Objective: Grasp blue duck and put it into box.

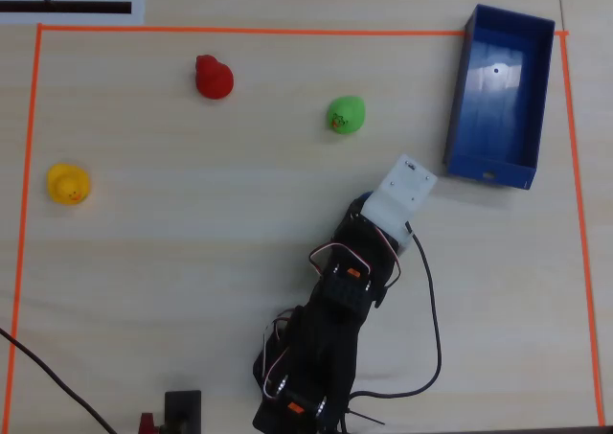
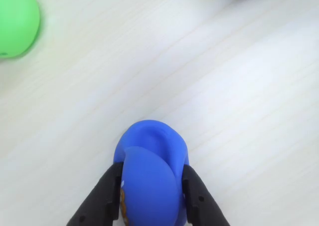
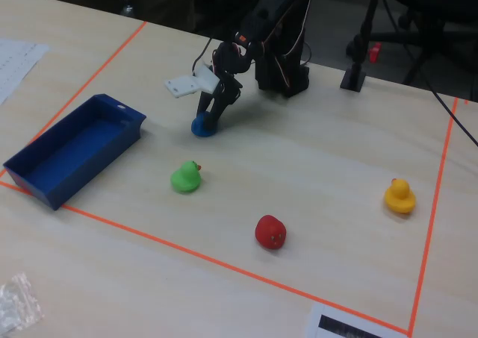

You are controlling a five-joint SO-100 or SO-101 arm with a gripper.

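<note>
at the bottom of the wrist view, the black two-fingered pincer [image 2: 149,196] is closing narrowly around the small rounded solid-blue rubber duck [image 2: 151,173], one dark finger pressing each flank of the toy. the duck is sitting on the pale wood-grain table [image 2: 239,86], its body bulging out ahead of the fingertips. in the fixed view the pincer [image 3: 205,121] is reaching down from the dark arm [image 3: 261,32] and the blue duck [image 3: 202,127] is showing at its tip, low against the table surface; whether it is lifted off the wood cannot be told. in the overhead view the arm [image 1: 335,329] is stretching from the lower edge toward the upper right, a white plate [image 1: 400,194] on the wrist covering nearly all of the duck, of which only a sliver of blue [image 1: 359,202] is peeking out.

near the pincer, the green rounded rubber duck [image 1: 346,114] is standing apart from it on the table. the long rectangular dark-blue box [image 1: 498,97] with upright walls is lying further off, at the upper right of the overhead view, holding no duck. the red rubber duck [image 1: 213,78] and the yellow rubber duck [image 1: 68,183] are resting well apart on the far side. orange tape [image 1: 239,31] is marking the work area's border.
</note>
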